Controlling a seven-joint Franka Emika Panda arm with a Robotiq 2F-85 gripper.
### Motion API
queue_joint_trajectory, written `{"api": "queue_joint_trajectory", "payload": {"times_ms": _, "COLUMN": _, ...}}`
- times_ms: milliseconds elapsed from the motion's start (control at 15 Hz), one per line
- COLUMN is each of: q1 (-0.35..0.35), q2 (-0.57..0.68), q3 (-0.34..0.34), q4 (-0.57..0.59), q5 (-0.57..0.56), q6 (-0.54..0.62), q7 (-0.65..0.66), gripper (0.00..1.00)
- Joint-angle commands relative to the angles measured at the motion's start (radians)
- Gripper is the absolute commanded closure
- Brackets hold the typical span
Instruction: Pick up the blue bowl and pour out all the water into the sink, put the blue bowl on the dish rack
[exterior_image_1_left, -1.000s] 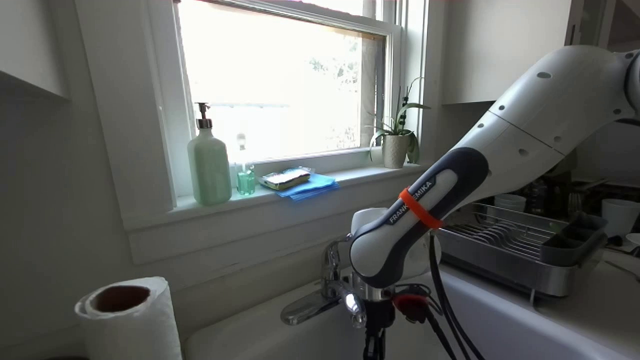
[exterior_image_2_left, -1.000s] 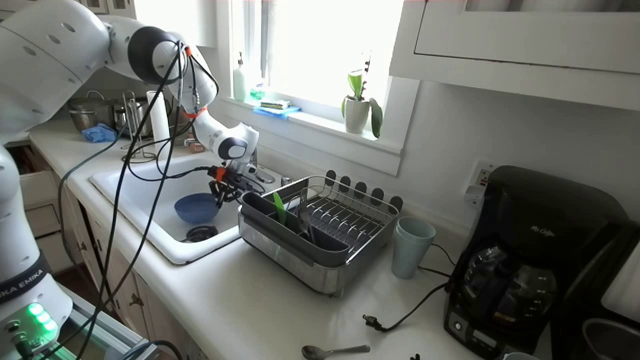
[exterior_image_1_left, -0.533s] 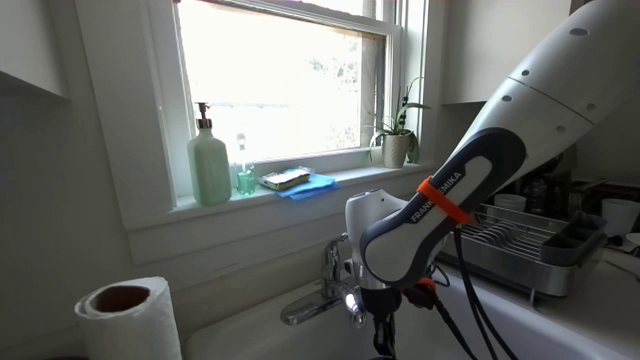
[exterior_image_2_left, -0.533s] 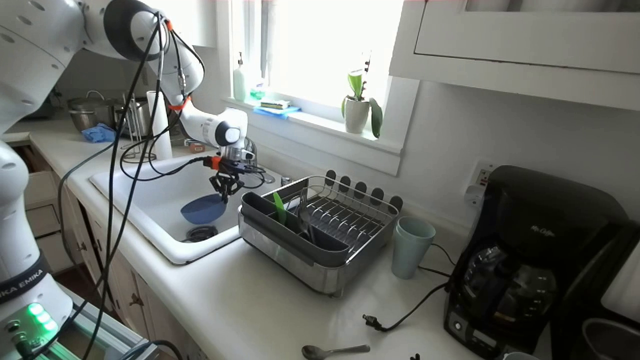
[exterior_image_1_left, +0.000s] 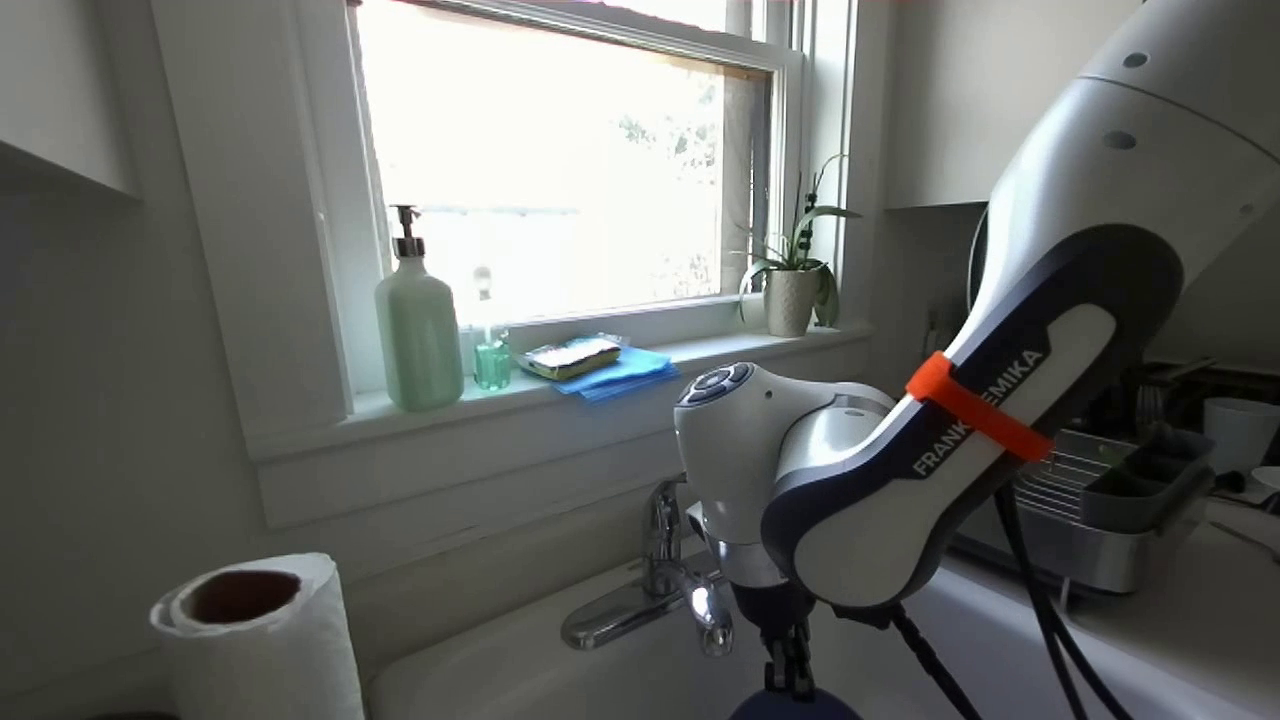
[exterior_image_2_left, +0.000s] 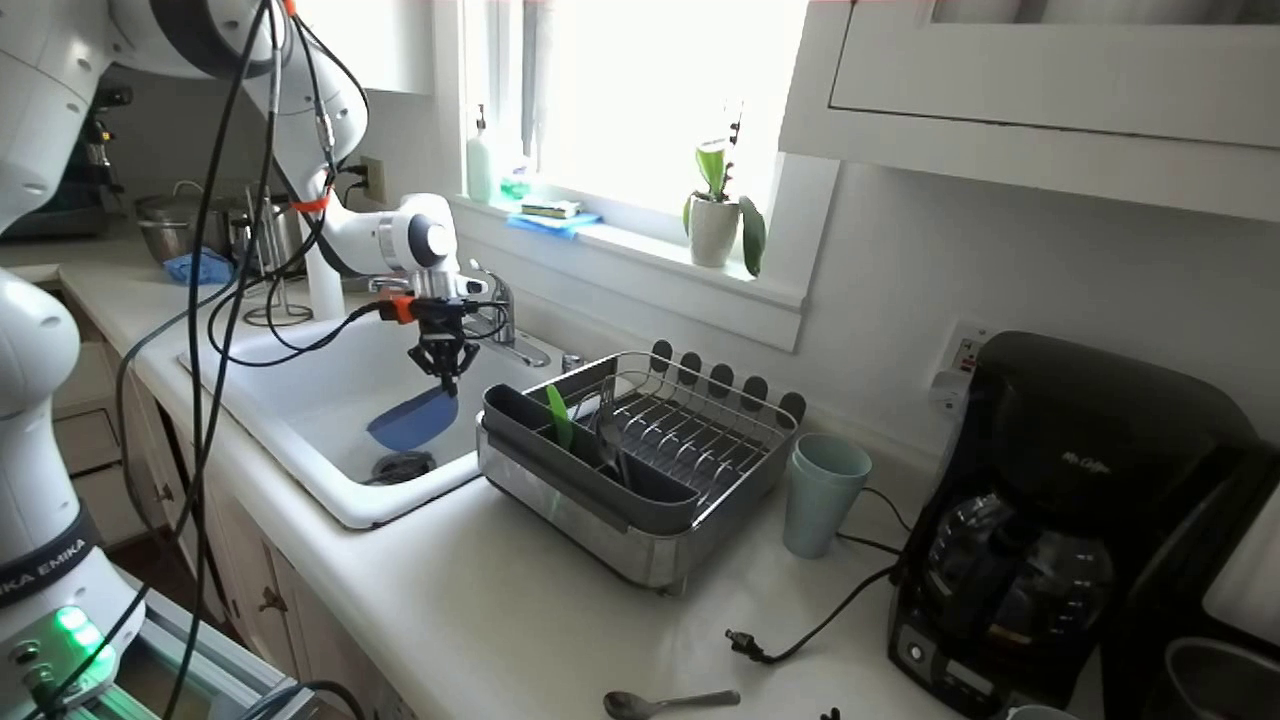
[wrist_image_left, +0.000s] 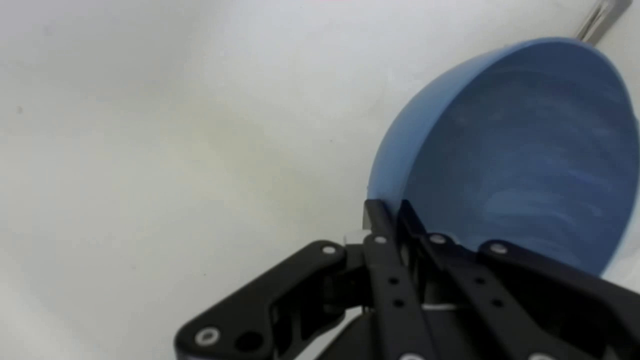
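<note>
- Gripper (wrist_image_left: 390, 206): pinches the blue bowl (wrist_image_left: 525, 160) by its rim.
- Bowl: tilted — below the gripper.
- Sink (exterior_image_2_left: 410, 498): beneath the gripper.
- Dish rack (exterior_image_2_left: 570, 515): beside the gripper — apart.

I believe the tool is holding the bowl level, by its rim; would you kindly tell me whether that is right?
Not level: an exterior view shows the bowl tilted, its gripped side higher. The tool does hold it by its rim, as the wrist view shows.

Kitchen: sink (exterior_image_2_left: 320, 395), coffee maker (exterior_image_2_left: 1080, 480)
</note>
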Motion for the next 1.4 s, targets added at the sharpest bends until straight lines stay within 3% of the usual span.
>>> {"api": "queue_joint_trajectory", "payload": {"times_ms": 0, "q1": 0.068, "q2": -0.11, "q3": -0.052, "q4": -0.087, "q5": -0.137, "q6": -0.022, "q7": 0.157, "gripper": 0.98}}
{"api": "queue_joint_trajectory", "payload": {"times_ms": 533, "q1": 0.133, "q2": -0.193, "q3": -0.085, "q4": -0.16, "q5": -0.446, "q6": -0.067, "q7": 0.51, "gripper": 0.98}}
{"api": "queue_joint_trajectory", "payload": {"times_ms": 933, "q1": 0.132, "q2": -0.221, "q3": -0.037, "q4": -0.178, "q5": -0.705, "q6": -0.181, "q7": 0.735, "gripper": 0.98}}
{"api": "queue_joint_trajectory", "payload": {"times_ms": 1333, "q1": 0.116, "q2": -0.228, "q3": 0.039, "q4": -0.191, "q5": -0.905, "q6": -0.321, "q7": 0.881, "gripper": 0.98}}
